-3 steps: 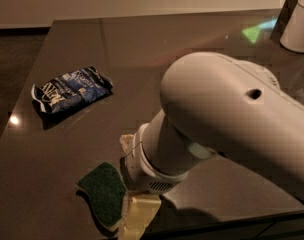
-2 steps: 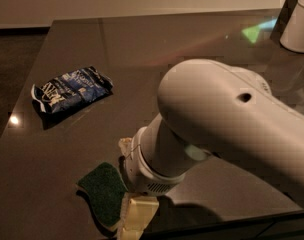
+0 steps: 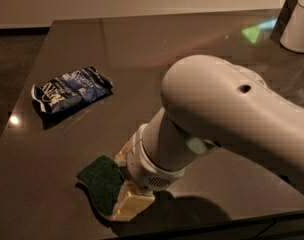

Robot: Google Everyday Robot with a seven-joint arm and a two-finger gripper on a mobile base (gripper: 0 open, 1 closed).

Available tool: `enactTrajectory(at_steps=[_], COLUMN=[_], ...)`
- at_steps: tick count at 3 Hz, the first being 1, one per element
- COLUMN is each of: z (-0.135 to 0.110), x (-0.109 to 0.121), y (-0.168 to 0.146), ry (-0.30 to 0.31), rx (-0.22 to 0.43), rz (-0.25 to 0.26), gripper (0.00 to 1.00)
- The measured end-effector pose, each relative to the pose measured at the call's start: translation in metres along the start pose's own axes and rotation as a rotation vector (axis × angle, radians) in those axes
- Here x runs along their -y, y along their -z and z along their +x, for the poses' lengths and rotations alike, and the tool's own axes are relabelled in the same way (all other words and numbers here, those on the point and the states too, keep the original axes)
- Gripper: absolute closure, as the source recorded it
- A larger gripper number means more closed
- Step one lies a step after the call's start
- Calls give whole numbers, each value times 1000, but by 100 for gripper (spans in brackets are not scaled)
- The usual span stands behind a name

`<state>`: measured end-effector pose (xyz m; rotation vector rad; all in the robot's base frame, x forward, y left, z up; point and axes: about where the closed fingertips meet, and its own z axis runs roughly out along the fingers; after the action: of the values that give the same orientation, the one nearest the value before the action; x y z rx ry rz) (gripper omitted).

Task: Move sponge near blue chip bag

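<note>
The sponge (image 3: 98,180), dark green on top with a pale yellow base, lies flat near the front edge of the dark table (image 3: 157,54). My gripper (image 3: 126,180) is down at the sponge's right end, at the tip of the big white arm (image 3: 217,119), which hides that end of the sponge. The blue chip bag (image 3: 71,89), crumpled with white lettering, lies at the left of the table, well behind and to the left of the sponge.
A white container (image 3: 298,25) stands at the back right corner. The table's front edge runs just below the sponge and its left edge just beyond the bag. The arm covers the right half of the table.
The arm has shifted slightly to the left and back over the sponge. The sponge has shifted slightly back, and the bag has not moved.
</note>
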<state>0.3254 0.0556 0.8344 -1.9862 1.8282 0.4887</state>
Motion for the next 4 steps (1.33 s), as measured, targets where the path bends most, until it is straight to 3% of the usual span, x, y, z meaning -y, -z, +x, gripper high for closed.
enactTrajectory(at_steps=[2, 3, 4], z=[-20, -51, -51], x=[18, 68, 68], y=[22, 22, 22], ry=[-12, -35, -35], rx=[52, 86, 86], rz=[-25, 4, 4], gripper=[82, 100, 100])
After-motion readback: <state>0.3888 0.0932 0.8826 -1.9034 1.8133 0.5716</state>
